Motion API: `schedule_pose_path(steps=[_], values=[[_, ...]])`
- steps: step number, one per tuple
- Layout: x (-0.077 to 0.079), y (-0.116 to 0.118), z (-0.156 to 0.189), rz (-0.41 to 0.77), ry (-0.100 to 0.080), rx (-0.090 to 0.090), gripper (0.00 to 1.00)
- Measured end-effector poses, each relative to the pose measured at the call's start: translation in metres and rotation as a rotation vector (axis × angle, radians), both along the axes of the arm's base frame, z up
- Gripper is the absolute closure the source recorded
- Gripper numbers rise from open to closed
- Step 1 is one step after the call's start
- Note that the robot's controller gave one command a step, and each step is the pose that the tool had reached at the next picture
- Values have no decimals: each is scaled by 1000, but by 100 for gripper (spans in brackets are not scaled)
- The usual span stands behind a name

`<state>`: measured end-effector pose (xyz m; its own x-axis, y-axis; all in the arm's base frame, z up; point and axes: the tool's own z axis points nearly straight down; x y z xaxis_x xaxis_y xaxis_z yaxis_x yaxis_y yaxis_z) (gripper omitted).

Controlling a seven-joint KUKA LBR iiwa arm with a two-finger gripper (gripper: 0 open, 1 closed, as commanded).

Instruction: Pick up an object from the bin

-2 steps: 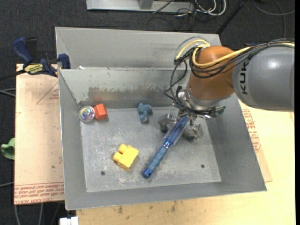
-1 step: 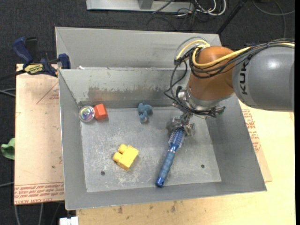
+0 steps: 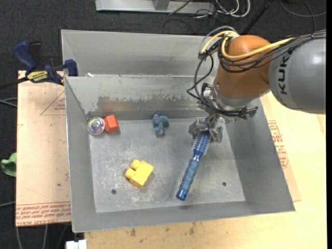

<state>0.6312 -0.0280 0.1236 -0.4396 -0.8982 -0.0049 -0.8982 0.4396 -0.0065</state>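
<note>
One blue ribbed stick [image 3: 190, 173] lies slanted; its upper end sits beneath the gripper [image 3: 207, 130] (grip cannot be told).

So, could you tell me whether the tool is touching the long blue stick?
Cannot tell. The camera view shows the tool over the ribbed upper end of the long blue stick, hiding any contact or gap.

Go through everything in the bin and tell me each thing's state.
gripper: low in the bin, at the upper end of the blue brush.
blue brush: slanted, lower end on the floor.
yellow block: lying free.
orange cube: by the back wall, beside the silver ball.
silver ball: in the left back corner.
blue lump: by the back wall, alone.
</note>
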Motion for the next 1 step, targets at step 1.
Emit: schedule_pose_path(steps=[1], values=[[2,1,48,-4,0,0,100]])
